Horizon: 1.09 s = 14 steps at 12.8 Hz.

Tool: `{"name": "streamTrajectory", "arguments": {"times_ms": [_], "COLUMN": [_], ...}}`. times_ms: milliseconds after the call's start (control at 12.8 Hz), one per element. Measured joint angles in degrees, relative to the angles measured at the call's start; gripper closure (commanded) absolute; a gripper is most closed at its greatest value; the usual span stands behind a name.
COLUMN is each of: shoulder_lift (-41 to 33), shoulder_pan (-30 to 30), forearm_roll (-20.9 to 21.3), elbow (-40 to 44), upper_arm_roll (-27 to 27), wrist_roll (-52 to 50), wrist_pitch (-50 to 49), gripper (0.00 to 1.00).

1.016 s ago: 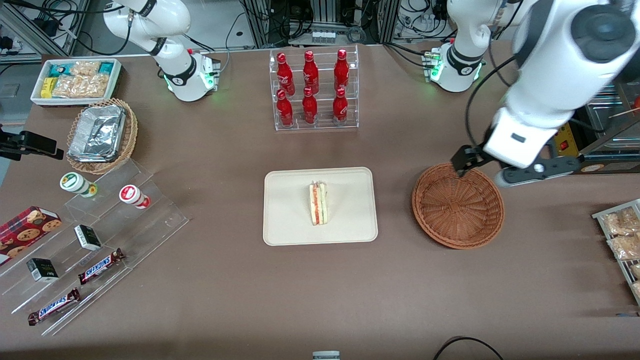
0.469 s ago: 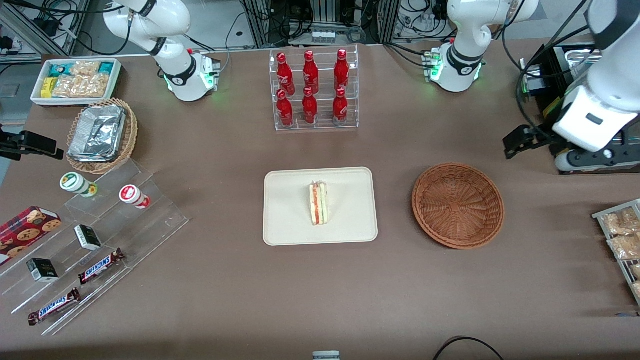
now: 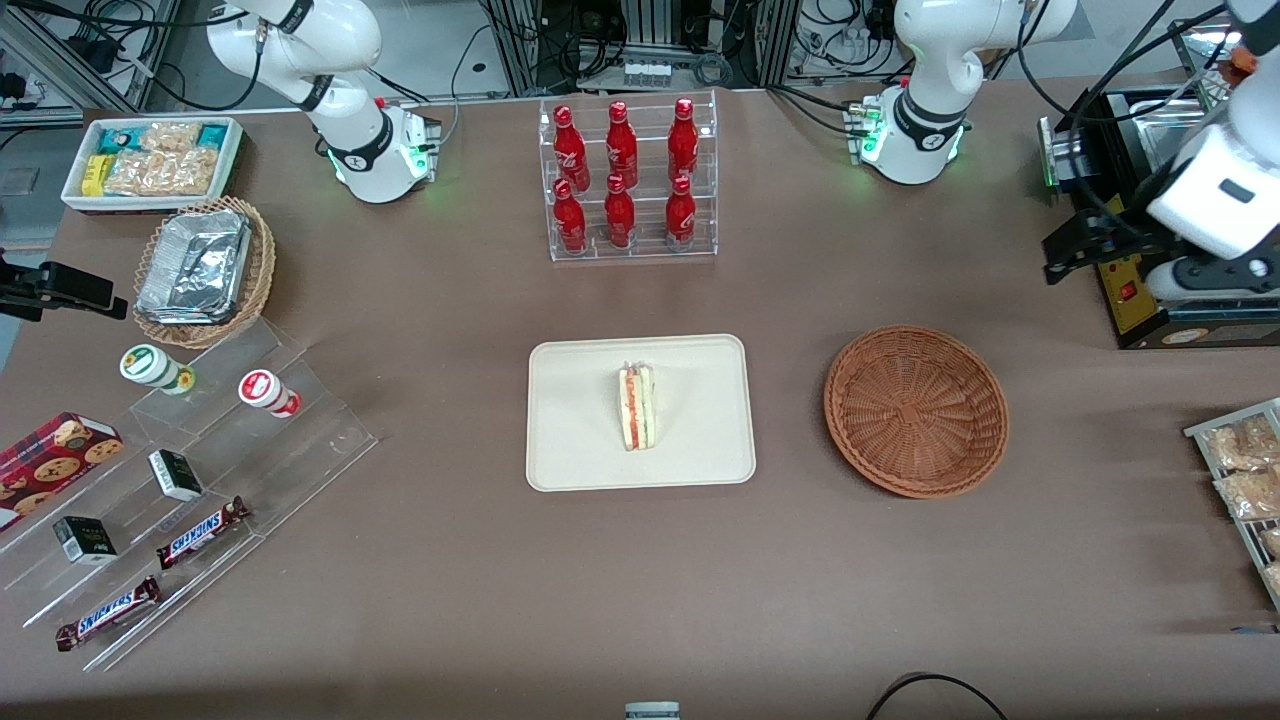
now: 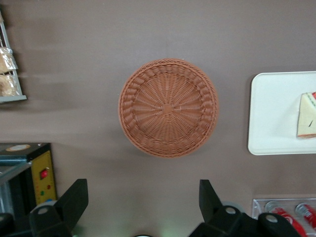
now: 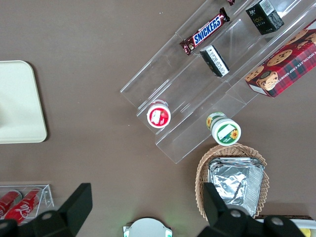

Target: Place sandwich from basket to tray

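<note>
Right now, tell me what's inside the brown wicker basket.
Nothing: the basket shows only bare weave in both views. The sandwich lies on the tray. The gripper, open, hangs above the table farther from the front camera than the basket.

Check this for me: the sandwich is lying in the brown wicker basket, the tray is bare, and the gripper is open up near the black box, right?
Partly. The front view shows the sandwich on the tray; the basket is empty. The gripper is open near the black box, as said.
</note>
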Motion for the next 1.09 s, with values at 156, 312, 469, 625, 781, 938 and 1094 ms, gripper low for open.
{"name": "streamTrajectory", "arguments": {"times_ms": [156, 312, 469, 625, 781, 938, 1094], "shoulder_lift": [-0.11, -0.11, 0.03, 0.4, 0.85, 1.29, 1.59], "shoulder_pan": [0.0, -0.01, 0.0, 0.02, 0.09, 0.09, 0.09], "forearm_roll": [-0.02, -0.02, 0.01, 0.12, 0.3, 0.3, 0.3], "elbow": [-0.13, -0.14, -0.12, -0.06, 0.15, 0.31, 0.46], "upper_arm_roll": [1.82, 1.99, 2.05, 2.18, 2.4, 2.5, 2.5], "wrist_roll": [1.24, 1.25, 1.25, 1.17, 1.08, 1.0, 0.98], "wrist_pitch": [-0.01, 0.03, 0.12, 0.36, 0.64, 0.94, 1.02], "gripper": [0.01, 0.01, 0.01, 0.01, 0.01, 0.01, 0.01]}}
